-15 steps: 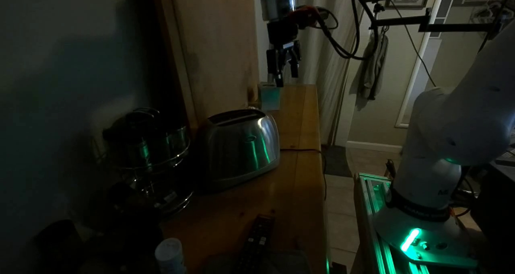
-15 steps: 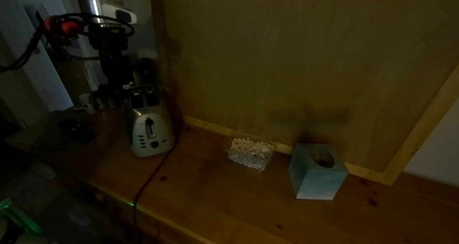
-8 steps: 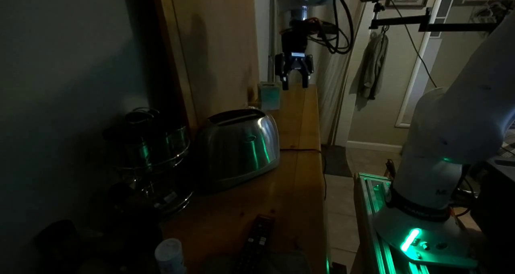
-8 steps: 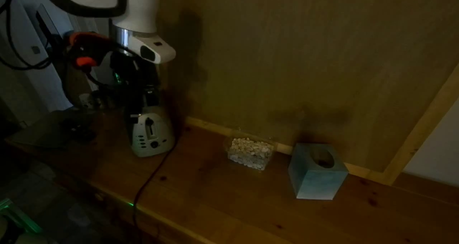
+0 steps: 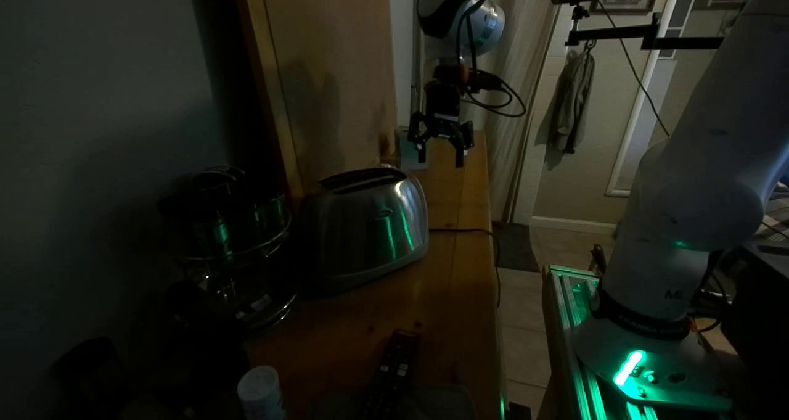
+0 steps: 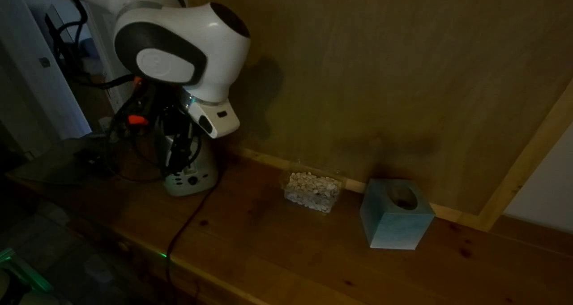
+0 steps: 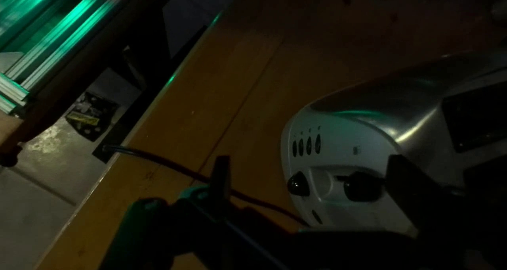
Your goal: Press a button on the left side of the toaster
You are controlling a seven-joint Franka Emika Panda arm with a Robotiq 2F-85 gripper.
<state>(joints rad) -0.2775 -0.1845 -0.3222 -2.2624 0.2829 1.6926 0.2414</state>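
Note:
The shiny steel toaster (image 5: 370, 229) stands on the wooden counter, its dark slots facing up. Its pale control end shows in an exterior view (image 6: 190, 187) and in the wrist view (image 7: 336, 131). That end has a row of small dark oval buttons (image 7: 306, 146), a black lever (image 7: 362, 186) and a black round knob (image 7: 299, 184). My gripper (image 5: 441, 162) is open and empty, pointing down beyond the control end. In the wrist view, the fingers of the gripper (image 7: 309, 159) are wide apart, with the control end seen between and beyond them. Contact cannot be told.
A dark power cord (image 6: 188, 224) runs from the toaster over the counter edge. A container of pale chips (image 6: 313, 191) and a blue tissue box (image 6: 396, 220) stand along the wooden panel. A dark wire rack (image 5: 246, 247), a remote (image 5: 391, 370) and a white-lidded container (image 5: 260, 386) are also on the counter.
My gripper has come down and turned. It has moved only a little sideways near the toaster's control end, where the arm now covers the lever in an exterior view. The toaster has not moved.

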